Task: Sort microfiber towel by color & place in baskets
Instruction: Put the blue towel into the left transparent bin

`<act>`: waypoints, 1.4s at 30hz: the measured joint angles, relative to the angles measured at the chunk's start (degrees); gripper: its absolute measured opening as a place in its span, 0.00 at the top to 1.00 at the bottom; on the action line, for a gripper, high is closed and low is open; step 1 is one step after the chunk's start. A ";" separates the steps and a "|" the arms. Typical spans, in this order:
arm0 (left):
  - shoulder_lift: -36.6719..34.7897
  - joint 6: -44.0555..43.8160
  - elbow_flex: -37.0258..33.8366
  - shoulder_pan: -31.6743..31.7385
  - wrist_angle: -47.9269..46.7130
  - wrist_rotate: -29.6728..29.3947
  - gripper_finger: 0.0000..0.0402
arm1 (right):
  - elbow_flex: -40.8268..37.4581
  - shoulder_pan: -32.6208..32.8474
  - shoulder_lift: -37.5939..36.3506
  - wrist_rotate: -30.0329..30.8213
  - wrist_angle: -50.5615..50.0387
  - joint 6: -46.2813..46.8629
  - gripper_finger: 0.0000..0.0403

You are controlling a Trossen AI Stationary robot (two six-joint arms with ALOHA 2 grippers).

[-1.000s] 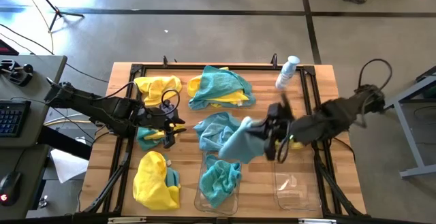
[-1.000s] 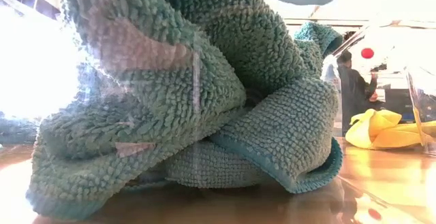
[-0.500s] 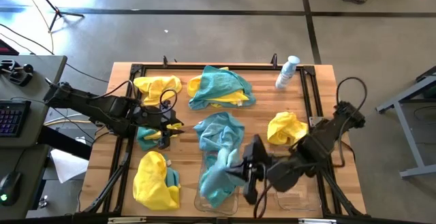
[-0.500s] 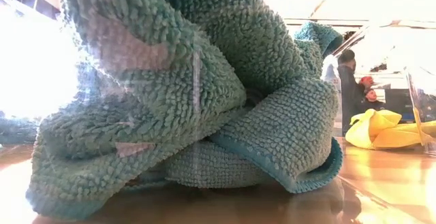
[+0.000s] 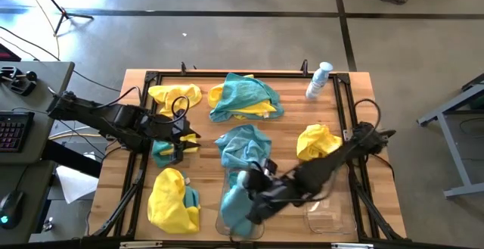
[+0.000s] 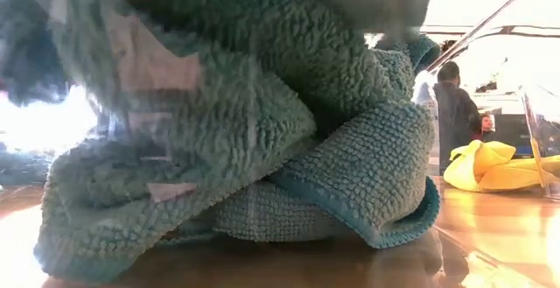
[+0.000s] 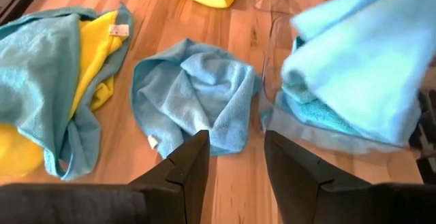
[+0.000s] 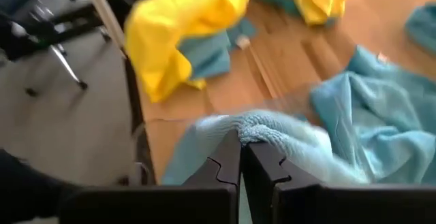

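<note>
I see the right gripper [image 5: 248,203] pinched tight on a teal towel [image 5: 234,202], over the clear basket [image 5: 240,220] at the table's 6 o'clock edge. A second basket [image 5: 330,211] sits just beside at 3 o'clock. Left gripper [image 5: 181,144] is spread, hovering at 9 o'clock over a teal-yellow cloth [image 5: 163,152]. A loose teal towel [image 5: 243,144] lies between the arms. Low view is blocked by towel pile.
</note>
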 joint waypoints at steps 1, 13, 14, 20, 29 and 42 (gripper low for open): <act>-0.14 0.03 0.00 0.00 -0.61 0.02 0.67 | -0.20 -0.96 0.63 -1.82 -0.07 -0.11 1.00; -0.64 -0.68 0.00 0.00 -5.24 0.01 0.67 | -0.32 -7.09 2.13 -17.44 2.81 -5.47 1.00; -0.77 -0.63 0.00 0.00 -5.40 0.02 0.67 | -0.30 -7.14 2.13 -17.77 2.81 -5.47 1.00; -1.60 -3.52 0.00 0.00 -5.04 2.86 0.67 | -0.28 -6.65 2.13 -19.47 2.70 -8.35 1.00; -1.62 -10.08 0.00 -1.70 -4.01 3.07 0.67 | -0.28 -6.25 2.13 -20.30 2.63 -7.21 1.00; -1.60 -13.68 0.00 -5.54 -4.11 3.01 0.67 | -0.23 -4.08 9.55 -17.68 -2.09 -1.30 1.00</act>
